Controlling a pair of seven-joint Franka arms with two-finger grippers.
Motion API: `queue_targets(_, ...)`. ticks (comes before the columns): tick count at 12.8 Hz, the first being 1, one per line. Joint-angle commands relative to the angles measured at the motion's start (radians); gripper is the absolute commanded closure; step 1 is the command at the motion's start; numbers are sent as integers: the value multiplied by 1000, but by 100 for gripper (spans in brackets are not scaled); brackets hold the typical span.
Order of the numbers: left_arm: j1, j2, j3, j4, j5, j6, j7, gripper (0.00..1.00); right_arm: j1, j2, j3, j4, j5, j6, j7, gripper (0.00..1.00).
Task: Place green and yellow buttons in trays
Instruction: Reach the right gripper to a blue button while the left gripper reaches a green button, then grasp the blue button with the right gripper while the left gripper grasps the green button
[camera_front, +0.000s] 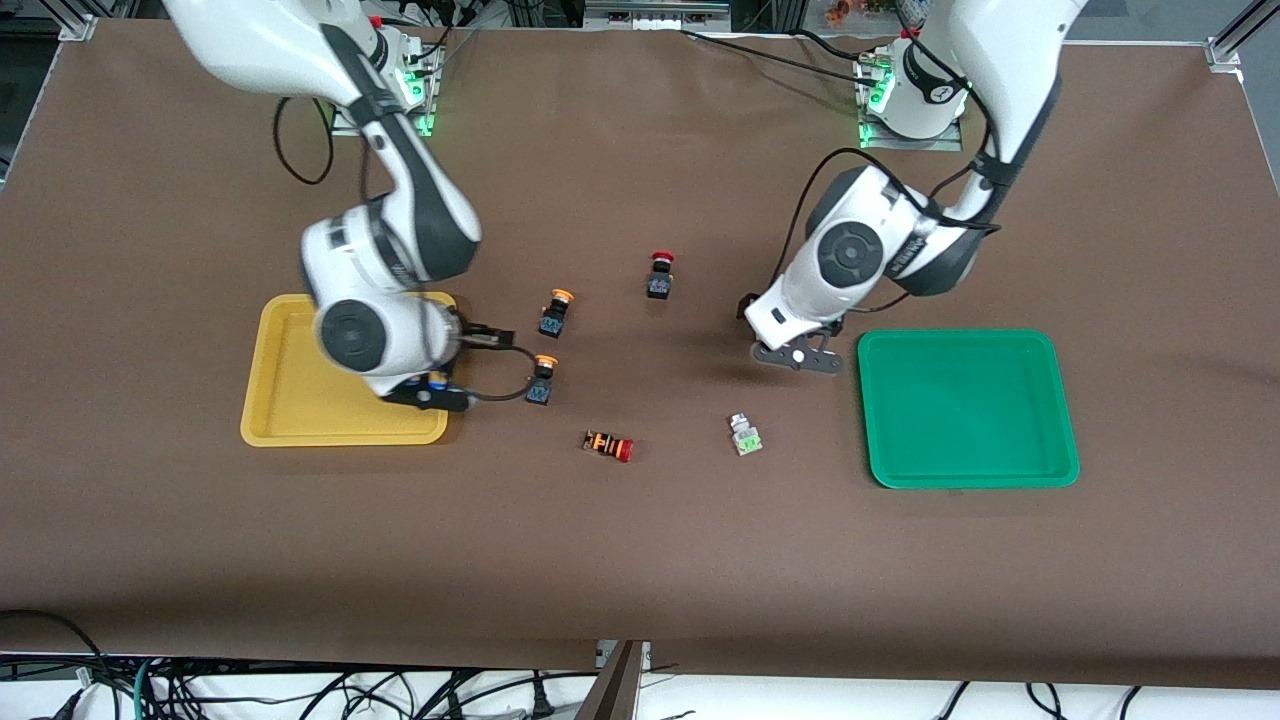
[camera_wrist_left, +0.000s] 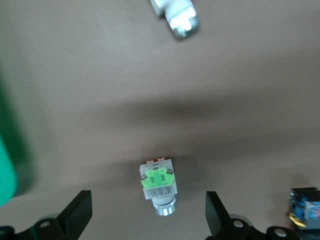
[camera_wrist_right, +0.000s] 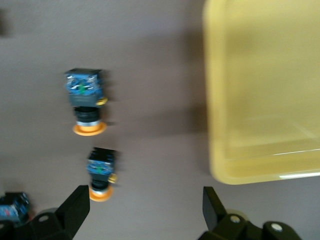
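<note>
One green button (camera_wrist_left: 159, 182) lies on the brown table between my open left gripper's (camera_wrist_left: 148, 212) fingers. In the front view that gripper (camera_front: 795, 345) hides it, beside the green tray (camera_front: 968, 408). The other green button (camera_front: 744, 434) lies nearer to the front camera and also shows in the left wrist view (camera_wrist_left: 176, 15). My right gripper (camera_front: 455, 360) is open and empty (camera_wrist_right: 144, 212) over the table, between the yellow tray (camera_front: 300, 400) and two yellow buttons (camera_front: 556, 312) (camera_front: 542, 380). Both buttons (camera_wrist_right: 86, 105) (camera_wrist_right: 101, 172) and the tray (camera_wrist_right: 265, 90) show in the right wrist view. Both trays are empty.
A black-bodied red-capped switch (camera_front: 659, 275) stands near the table's middle, toward the robots' bases. A red-capped switch with an orange-striped body (camera_front: 608, 445) lies nearer to the front camera, between the yellow buttons and the green button. A black cable (camera_front: 500, 392) loops from the right wrist.
</note>
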Motion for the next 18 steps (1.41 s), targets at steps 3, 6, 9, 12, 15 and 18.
queue_targets(3, 1, 26, 9, -110, 39, 181, -17, 0, 126, 70, -17, -25, -17, 125, 152, 0)
queue_targets(6, 3, 53, 10, -104, 77, 213, -12, 17, 156, 104, -17, -41, -59, 157, 187, 0)
queue_targets(9, 6, 72, 9, -101, 119, 213, -12, 58, 165, 107, -17, -106, -60, 269, 208, 2)
queue_targets(12, 16, 49, 9, -81, 119, 181, -6, 88, 176, 115, -15, -104, -57, 272, 215, 81)
queue_targets(15, 64, 10, 10, 90, 119, -71, 44, 91, 171, 107, -15, -100, -56, 263, 212, 100)
queue_targets(18, 123, 30, 18, 369, 117, -406, 203, 91, 145, 54, -41, -88, -57, 201, 143, 100)
